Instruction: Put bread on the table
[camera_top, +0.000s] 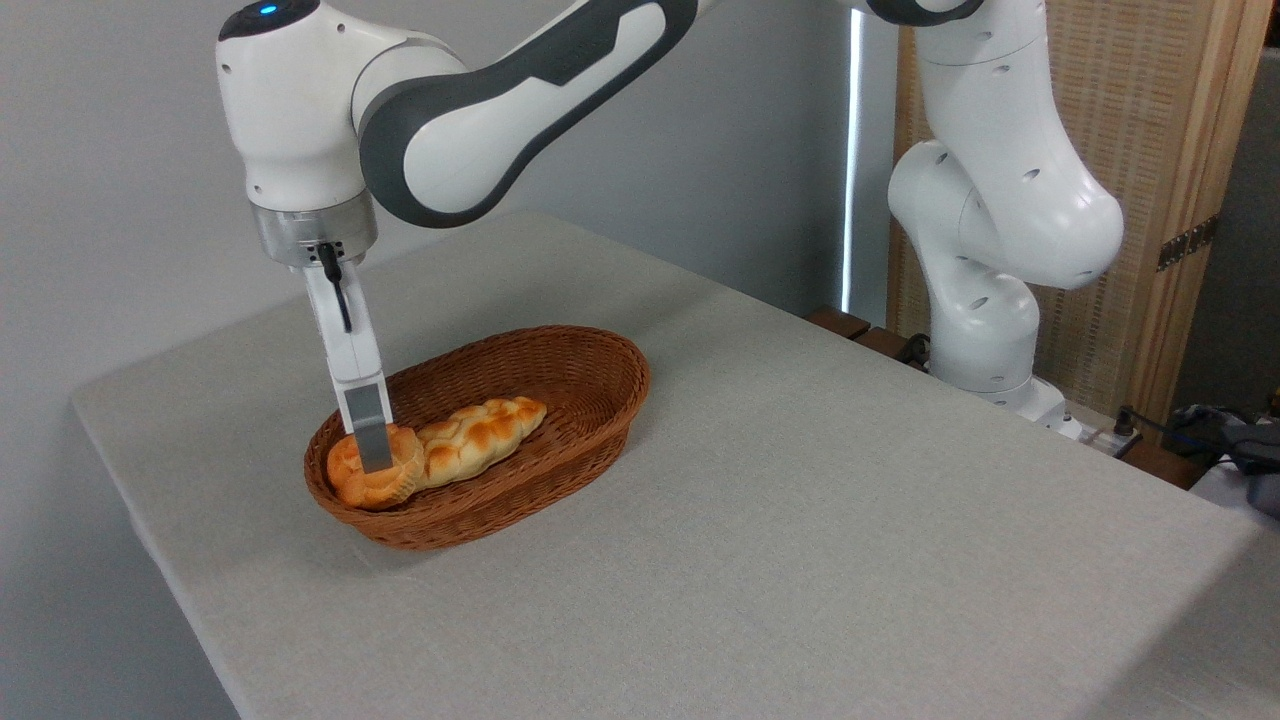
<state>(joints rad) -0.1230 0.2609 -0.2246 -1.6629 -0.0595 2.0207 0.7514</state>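
The bread, a small round orange-golden bun, lies at the left end of a brown wicker basket on the table. My gripper reaches straight down onto the bun. I see it edge-on, so one grey finger covers the bun's top middle and the other finger is hidden behind it. The gap between the fingers does not show. The bun still rests on the basket's floor.
A longer, paler braided loaf lies in the basket right beside the bun, touching it. The arm's base stands at the table's far right edge. The table's left edge runs close to the basket.
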